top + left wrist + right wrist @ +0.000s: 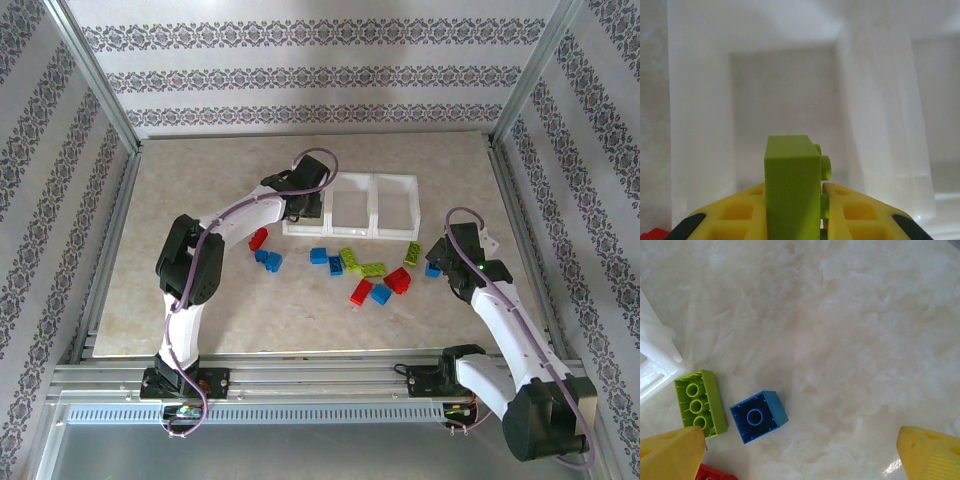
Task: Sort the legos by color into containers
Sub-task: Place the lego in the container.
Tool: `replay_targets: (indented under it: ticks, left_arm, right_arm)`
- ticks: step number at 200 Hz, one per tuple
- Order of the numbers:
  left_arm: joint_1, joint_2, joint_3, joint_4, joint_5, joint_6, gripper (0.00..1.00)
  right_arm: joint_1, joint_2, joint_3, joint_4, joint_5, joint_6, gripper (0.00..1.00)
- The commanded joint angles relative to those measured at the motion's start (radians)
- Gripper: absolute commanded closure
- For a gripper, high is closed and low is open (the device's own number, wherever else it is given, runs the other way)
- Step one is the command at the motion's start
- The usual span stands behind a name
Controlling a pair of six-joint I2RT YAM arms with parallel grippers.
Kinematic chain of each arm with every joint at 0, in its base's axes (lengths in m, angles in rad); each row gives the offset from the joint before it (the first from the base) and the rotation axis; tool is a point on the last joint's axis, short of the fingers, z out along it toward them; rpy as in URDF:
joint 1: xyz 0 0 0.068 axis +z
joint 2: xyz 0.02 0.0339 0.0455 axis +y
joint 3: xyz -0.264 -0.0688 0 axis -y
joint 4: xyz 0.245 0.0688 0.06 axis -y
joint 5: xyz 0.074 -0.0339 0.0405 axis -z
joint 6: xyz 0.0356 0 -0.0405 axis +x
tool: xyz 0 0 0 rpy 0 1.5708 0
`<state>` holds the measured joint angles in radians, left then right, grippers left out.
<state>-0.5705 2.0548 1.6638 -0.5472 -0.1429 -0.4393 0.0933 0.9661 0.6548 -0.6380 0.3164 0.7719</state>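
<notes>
A green brick (pixel 791 175) is pinched by the left fingers (pixel 855 215) over the upper-centre tray (pixel 350 231), right fingers (pixel 670 452) are spread, and about a dozen bricks (pixel 375 269) are left unsorted.

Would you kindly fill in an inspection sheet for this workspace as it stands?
Surface: marbled beige table, no spills seen.
Job's things: white three-compartment tray at the far middle, its middle and right compartments looking empty; red, blue and lime loose bricks scattered on the table in front of it.
Clutter: nothing seen.
Grippers: left pincer shut on a lime brick over a tray compartment; right pincer open, low over the table near a blue brick.
Cables: a purple cable runs along each arm.
Surroundings: patterned walls, aluminium frame.
</notes>
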Motion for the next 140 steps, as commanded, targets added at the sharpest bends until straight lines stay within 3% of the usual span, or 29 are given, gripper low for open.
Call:
replay_targets:
  ticks: [1, 27, 57, 97, 140]
  left_arm:
    - [-0.016, 0.031, 0.031, -0.056, -0.041, -0.016, 0.73]
    - [-0.016, 0.031, 0.030, -0.048, -0.044, -0.016, 0.68]
    - [-0.015, 0.023, 0.029, -0.048, -0.046, -0.028, 0.52]
    - [-0.016, -0.028, 0.020, -0.042, -0.028, -0.042, 0.44]
    - [-0.015, -0.172, -0.066, 0.026, -0.037, -0.055, 0.20]
  right_arm:
    - [-0.014, 0.018, -0.012, -0.011, -0.018, -0.005, 0.02]
    - [-0.016, 0.034, -0.020, -0.002, -0.031, -0.007, 0.02]
    - [-0.018, 0.061, -0.012, 0.005, -0.050, -0.008, 0.02]
    - [-0.018, 0.089, -0.003, 0.014, -0.070, -0.015, 0.02]
    - [-0.018, 0.113, 0.005, 0.026, -0.098, -0.035, 0.06]
